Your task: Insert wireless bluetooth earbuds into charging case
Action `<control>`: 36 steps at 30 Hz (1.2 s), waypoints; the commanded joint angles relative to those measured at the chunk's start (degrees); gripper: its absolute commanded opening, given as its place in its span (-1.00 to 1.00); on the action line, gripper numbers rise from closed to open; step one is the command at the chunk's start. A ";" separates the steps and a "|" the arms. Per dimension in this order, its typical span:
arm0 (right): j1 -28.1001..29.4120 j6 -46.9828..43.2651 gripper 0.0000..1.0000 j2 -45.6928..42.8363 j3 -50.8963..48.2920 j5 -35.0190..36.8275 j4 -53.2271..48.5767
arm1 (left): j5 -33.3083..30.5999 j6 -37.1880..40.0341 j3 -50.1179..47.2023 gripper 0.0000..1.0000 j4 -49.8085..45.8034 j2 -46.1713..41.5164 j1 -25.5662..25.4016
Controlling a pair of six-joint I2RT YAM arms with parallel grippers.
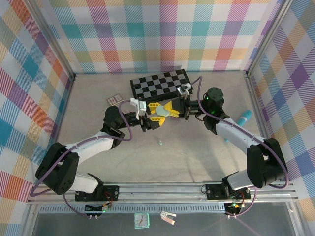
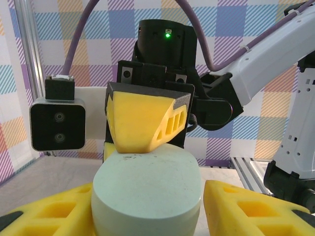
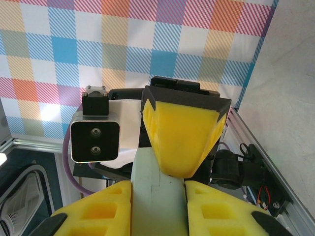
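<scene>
Left wrist view put the left claw (image 2: 147,199) at the bottom of the picture, its two yellow fingers (image 2: 54,211) flanking a mint-green case (image 2: 147,167) shaped like a pebble. The pads stood right at the case's sides. Whether they touched or sat a hair off I could not tell, so I could not say that this claw gripped. From the far side, one finger (image 2: 140,123) of the other arm rested on the case's top face.

On the right wrist view the right claw (image 3: 158,192) was pinching the same case across its thin dimension, with a yellow pad pressed to each flat face. A left-arm finger (image 3: 184,137) lay against the case's far edge.

From above, the two claws met nose to nose just in front of a checkerboard (image 1: 160,84). The case sat between them and appeared to be held clear of the tabletop (image 1: 197,157). Nearer the arm bases, well apart from both claws, lay what may have been an earbud (image 1: 160,142) — too small to be sure.

By my reading the task had barely begun. The case looked closed — no raised lid or socket showed — and nothing small sat in it or in either claw. Left to do: open the lid, pick up an earbud and seat it.
</scene>
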 commanded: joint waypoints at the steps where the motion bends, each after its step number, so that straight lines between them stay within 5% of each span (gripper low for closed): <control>1: 0.37 1.48 -0.97 0.38 1.28 0.19 3.80 | 2.36 0.02 1.19 0.05 4.42 0.34 -0.63; 16: 0.45 2.54 -0.99 0.32 1.27 0.42 4.90 | 2.92 0.19 1.16 0.08 5.66 1.39 -0.66; 36: 0.44 -0.10 -0.97 0.26 1.44 0.33 0.73 | 3.91 -2.27 2.33 -0.18 7.84 2.24 -0.66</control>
